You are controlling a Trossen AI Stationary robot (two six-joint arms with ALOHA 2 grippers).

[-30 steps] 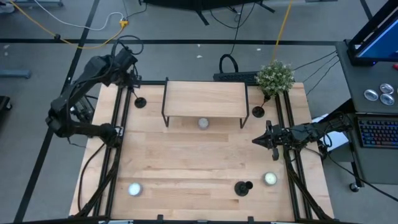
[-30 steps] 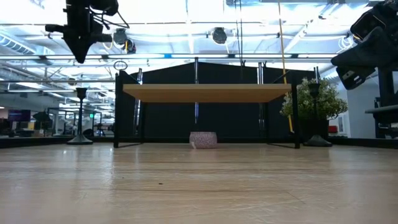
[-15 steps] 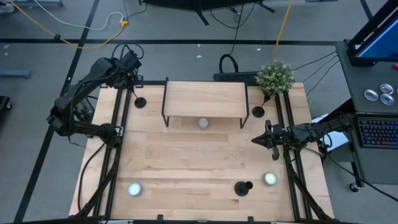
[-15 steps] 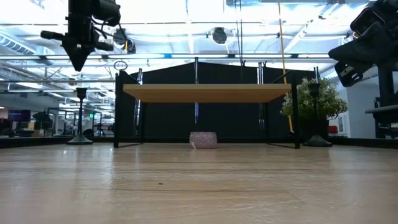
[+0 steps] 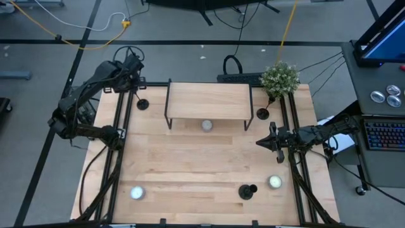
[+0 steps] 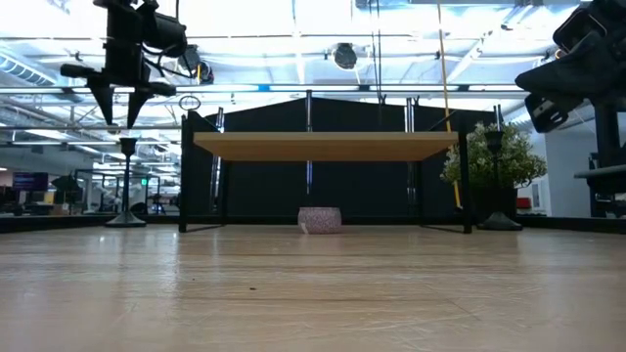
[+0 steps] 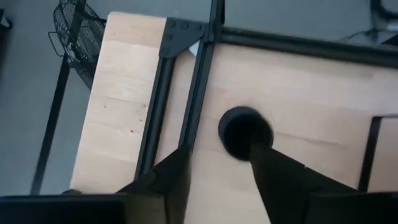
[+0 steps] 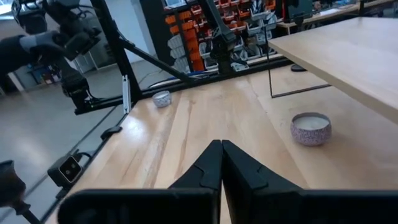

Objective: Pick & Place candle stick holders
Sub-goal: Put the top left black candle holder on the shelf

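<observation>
Three black candle stick holders stand on their round bases: one at the far left (image 5: 143,104), one at the far right (image 5: 262,114), one at the near edge (image 5: 247,190). My left gripper (image 5: 135,68) is open and hangs high over the far left corner. In its wrist view (image 7: 217,155) the far-left holder (image 7: 244,130) shows below, between the fingers and a little ahead of them. The low view shows the open gripper (image 6: 117,103) above that holder (image 6: 127,186). My right gripper (image 5: 258,143) is shut and empty at the right side, as its wrist view (image 8: 221,148) shows.
A low wooden shelf on black legs (image 5: 207,101) stands at the far middle, with a white tealight (image 5: 207,125) under its near edge. More tealights lie near left (image 5: 137,192) and near right (image 5: 274,182). A small plant (image 5: 280,78) stands at the far right corner.
My left gripper has opened: in the low view its fingers formed a single point before and now stand apart. It has also turned about its own axis while staying high over the far left corner. My right gripper has risen a little.
</observation>
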